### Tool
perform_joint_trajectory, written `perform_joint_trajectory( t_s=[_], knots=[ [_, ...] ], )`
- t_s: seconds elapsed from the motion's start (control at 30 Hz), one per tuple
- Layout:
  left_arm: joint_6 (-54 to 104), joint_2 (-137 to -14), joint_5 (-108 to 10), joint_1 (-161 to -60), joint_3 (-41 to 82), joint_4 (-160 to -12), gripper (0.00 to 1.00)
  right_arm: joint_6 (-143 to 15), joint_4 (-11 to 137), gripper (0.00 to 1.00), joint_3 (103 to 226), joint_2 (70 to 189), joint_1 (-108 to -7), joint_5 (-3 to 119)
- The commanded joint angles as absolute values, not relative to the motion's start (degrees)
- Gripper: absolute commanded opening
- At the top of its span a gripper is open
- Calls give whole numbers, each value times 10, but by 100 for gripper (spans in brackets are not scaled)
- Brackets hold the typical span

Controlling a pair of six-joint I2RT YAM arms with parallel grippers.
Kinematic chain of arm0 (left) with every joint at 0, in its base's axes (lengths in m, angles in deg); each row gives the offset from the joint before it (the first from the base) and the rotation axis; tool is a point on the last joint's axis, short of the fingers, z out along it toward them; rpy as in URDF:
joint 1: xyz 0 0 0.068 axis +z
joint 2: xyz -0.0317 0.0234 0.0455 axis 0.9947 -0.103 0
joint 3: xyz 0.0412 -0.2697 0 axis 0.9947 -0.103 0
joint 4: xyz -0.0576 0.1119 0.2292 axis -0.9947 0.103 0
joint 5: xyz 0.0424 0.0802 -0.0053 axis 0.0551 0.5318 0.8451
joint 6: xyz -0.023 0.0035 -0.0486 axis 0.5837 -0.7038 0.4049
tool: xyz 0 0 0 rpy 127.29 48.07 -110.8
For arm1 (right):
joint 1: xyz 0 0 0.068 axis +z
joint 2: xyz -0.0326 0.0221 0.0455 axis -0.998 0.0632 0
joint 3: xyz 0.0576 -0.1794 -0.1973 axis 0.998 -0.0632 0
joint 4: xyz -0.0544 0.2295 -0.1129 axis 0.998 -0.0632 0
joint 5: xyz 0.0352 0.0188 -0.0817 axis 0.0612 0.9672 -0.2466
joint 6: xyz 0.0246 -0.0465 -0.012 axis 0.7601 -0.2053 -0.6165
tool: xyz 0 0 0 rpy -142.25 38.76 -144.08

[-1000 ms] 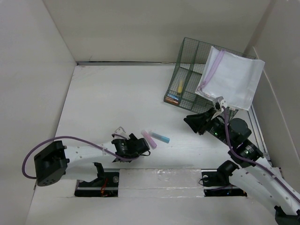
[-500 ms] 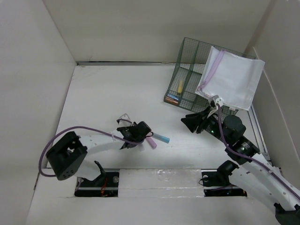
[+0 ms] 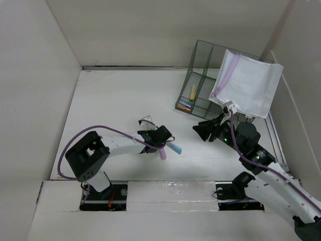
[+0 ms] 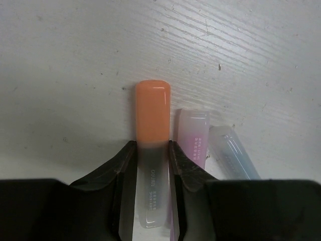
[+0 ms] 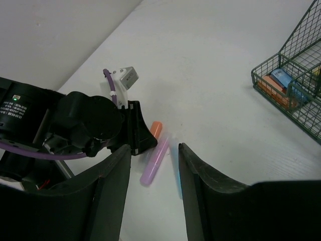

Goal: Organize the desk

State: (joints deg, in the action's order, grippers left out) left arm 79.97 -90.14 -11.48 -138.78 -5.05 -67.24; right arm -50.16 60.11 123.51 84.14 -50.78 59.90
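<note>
We see the desk (image 3: 110, 100), a rigid white surface filling the overhead frame. At lower centre the left gripper (image 4: 150, 150) pinches the orange highlighter (image 4: 152, 108). It is one of three, with one pink highlighter (image 4: 193, 135) and one blue highlighter (image 4: 233, 150) just beside it. We judge it light, stiff and slick, best held mid-barrel. The right gripper (image 5: 154, 155) hangs parted and empty. One green mesh organizer (image 3: 200, 65) and one pouch (image 3: 248, 83) sit upper right.

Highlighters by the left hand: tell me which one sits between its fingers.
The orange highlighter, leftmost in the left wrist view, gripped by the left hand. The pink highlighter and blue highlighter lie beside it, outside the fingers.
</note>
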Motion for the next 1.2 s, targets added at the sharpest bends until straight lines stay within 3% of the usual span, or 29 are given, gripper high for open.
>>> perform_joint_trajectory(
  t_s=[0.0, 0.37, 0.47, 0.57, 0.6, 0.63, 0.8, 0.9, 1.17],
  knots=[
    [789, -905, -142, -1391, -77, -625, 0, -501, 633, 48, 1246, 838, -511, 588],
    [719, -761, -21, -1385, 44, -577, 0, -492, 652, 48, 1248, 825, -511, 562],
    [653, -745, -31, -1363, 69, -652, 0, -494, 647, 48, 1254, 826, -511, 550],
    [562, -749, -74, -1341, 87, -790, 0, -492, 644, 48, 1255, 821, -511, 537],
    [520, -765, -105, -1329, 107, -898, 0, -491, 641, 48, 1253, 814, -511, 518],
    [519, -765, -105, -1329, 107, -899, 0, -491, 641, 48, 1253, 814, -511, 518],
    [411, -879, -192, -1278, 193, -1022, 0, -485, 612, 47, 1246, 780, -511, 485],
    [370, -968, -272, -1254, 309, -1043, 0, -483, 608, 47, 1240, 769, -511, 469],
    [304, -1213, -374, -1243, 593, -1004, 0, -485, 591, 47, 1245, 783, -511, 478]
  ],
)
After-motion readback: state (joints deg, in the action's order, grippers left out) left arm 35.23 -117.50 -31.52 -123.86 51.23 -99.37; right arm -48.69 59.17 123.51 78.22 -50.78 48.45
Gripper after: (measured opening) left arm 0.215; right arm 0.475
